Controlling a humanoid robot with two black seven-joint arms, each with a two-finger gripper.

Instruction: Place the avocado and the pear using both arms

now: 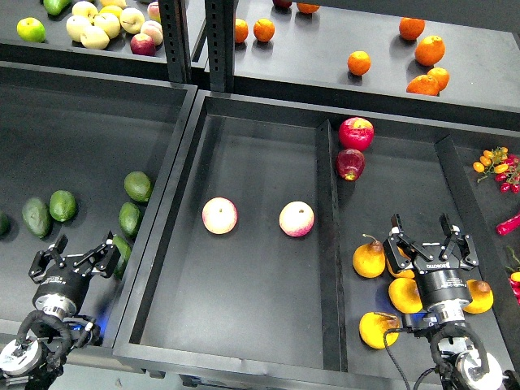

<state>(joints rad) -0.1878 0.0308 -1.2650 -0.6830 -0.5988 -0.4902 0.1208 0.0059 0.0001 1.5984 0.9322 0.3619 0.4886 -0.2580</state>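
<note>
Several green avocados lie in the left bin: a rounder one (pixel 138 186), a darker oval one (pixel 130 218), and three further left (pixel 62 205) (pixel 36 217). Another dark avocado (pixel 122 247) lies partly hidden right beside my left gripper (pixel 81 253), which is open and empty. Several yellow-orange pears lie in the right compartment: one (pixel 370 258), one (pixel 404 294), one (pixel 379 329), and one with a brown blotch (pixel 478 296). My right gripper (pixel 422 237) is open and empty above them, hiding part of a pear.
Two pink-and-yellow apples (pixel 220 215) (pixel 296 218) lie in the middle tray. Two red apples (pixel 356 132) sit just right of a divider (pixel 328 236). Oranges (pixel 358 62) and pale apples (pixel 97 32) are on the back shelf. Chillies and small tomatoes (pixel 496 162) lie far right.
</note>
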